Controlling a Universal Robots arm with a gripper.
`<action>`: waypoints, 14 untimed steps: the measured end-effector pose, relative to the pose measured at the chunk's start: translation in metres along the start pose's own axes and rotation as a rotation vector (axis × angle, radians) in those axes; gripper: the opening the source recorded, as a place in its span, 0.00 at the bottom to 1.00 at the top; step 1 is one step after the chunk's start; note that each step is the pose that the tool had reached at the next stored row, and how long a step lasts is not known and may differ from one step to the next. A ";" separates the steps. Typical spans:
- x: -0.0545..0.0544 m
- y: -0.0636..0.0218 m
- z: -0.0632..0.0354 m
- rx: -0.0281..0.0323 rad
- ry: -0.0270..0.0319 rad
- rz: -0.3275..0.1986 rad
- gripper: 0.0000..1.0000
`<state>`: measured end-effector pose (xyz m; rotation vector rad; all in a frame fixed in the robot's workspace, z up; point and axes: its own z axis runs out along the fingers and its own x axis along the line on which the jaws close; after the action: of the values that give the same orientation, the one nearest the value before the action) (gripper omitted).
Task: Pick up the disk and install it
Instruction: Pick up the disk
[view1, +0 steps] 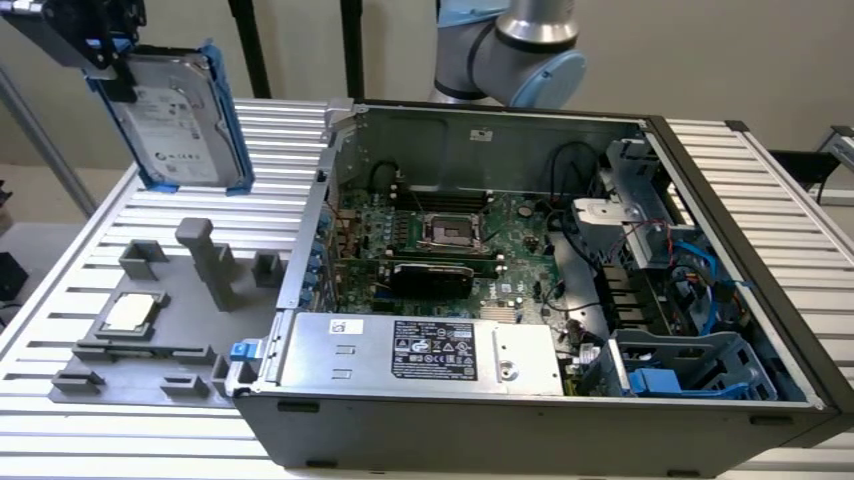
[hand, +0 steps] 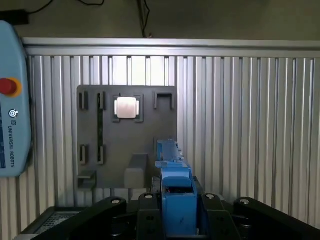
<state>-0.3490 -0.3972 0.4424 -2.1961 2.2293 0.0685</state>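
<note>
While the disk hangs clear of everything, I work down from the biggest piece: the desk (view1: 787, 190) is ribbed aluminium, long parallel slats with grooves that could catch a dropped corner. On it sits the open computer case (view1: 534, 435), grey sheet steel with hard folded rims, crowded inside with a green board, black cables and a blue plastic drive cage (view1: 694, 365) at the exterior view's right. Beside the case, toward the exterior view's left, lies a matte grey fixture plate (view1: 134, 370) with blocky upright posts. The disk (view1: 180, 115) is high above that plate, a flat silver-grey slab with a white label, framed by glossy blue rails and leaning a little off vertical. My hand (view1: 114, 60) is clamped on its upper end, black fingers squeezing the blue rail in the wrist view. I judge that the risk: smooth plastic held at one end may let the drive's weight pivot or slide it, and a tilted drive could strike the case rim or snag the loose cables by the cage. Smallest, the square silver CPU chip (view1: 131, 312) rests in the plate.
</note>
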 end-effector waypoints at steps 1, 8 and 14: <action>0.000 -0.0044 -0.0046 -0.0007 -0.0001 0.000 0.33; 0.004 -0.0356 -0.0374 -0.0067 -0.0001 0.000 0.33; 0.007 -0.0623 -0.0653 -0.0116 -0.0001 0.000 0.33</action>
<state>-0.2854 -0.4076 0.5059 -2.2014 2.2351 0.0818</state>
